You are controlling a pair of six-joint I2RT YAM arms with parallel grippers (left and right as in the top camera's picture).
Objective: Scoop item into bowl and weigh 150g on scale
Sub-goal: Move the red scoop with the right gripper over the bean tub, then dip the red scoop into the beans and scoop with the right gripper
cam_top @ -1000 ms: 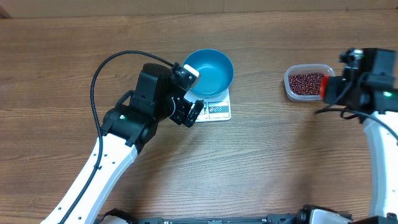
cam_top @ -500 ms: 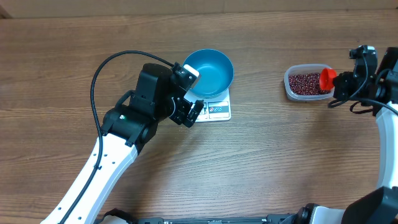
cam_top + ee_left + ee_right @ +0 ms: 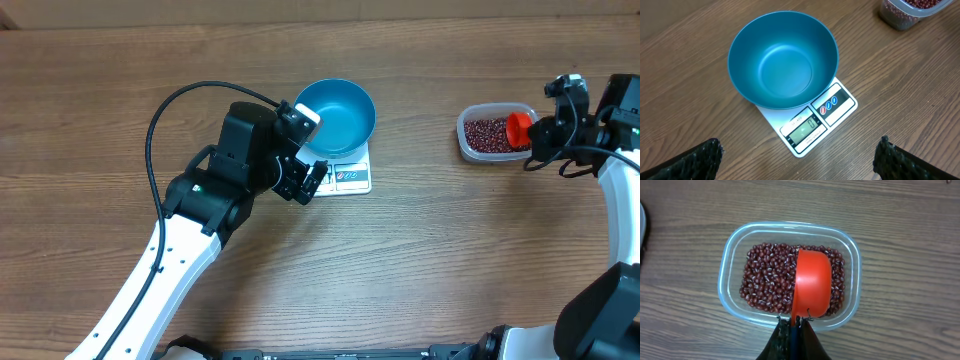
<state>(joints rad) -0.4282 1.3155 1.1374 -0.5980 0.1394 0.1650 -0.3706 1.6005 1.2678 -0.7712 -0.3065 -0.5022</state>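
Note:
The blue bowl [image 3: 338, 113] [image 3: 782, 60] stands empty on the white scale [image 3: 352, 179] [image 3: 832, 107], whose display edge faces my left gripper [image 3: 306, 186] [image 3: 799, 142]. That gripper hovers just short of the scale, open wide, nothing between its fingers. The beans [image 3: 487, 133] [image 3: 767, 280] fill a clear tub [image 3: 464, 137] [image 3: 729, 275] at the right. My right gripper [image 3: 536, 136] [image 3: 793, 322] is shut on the handle of an orange-red scoop [image 3: 517, 127] [image 3: 812, 282]. The scoop's cup lies over the beans in the tub's right half.
Bare wooden table surrounds everything. The left arm's body and black cable [image 3: 160, 120] reach over the table left of the bowl. The right arm [image 3: 610, 190] stands at the right edge beside the tub.
My right gripper has lowered the scoop from the tub's right rim to over the beans. The left arm, bowl and scale have not moved.

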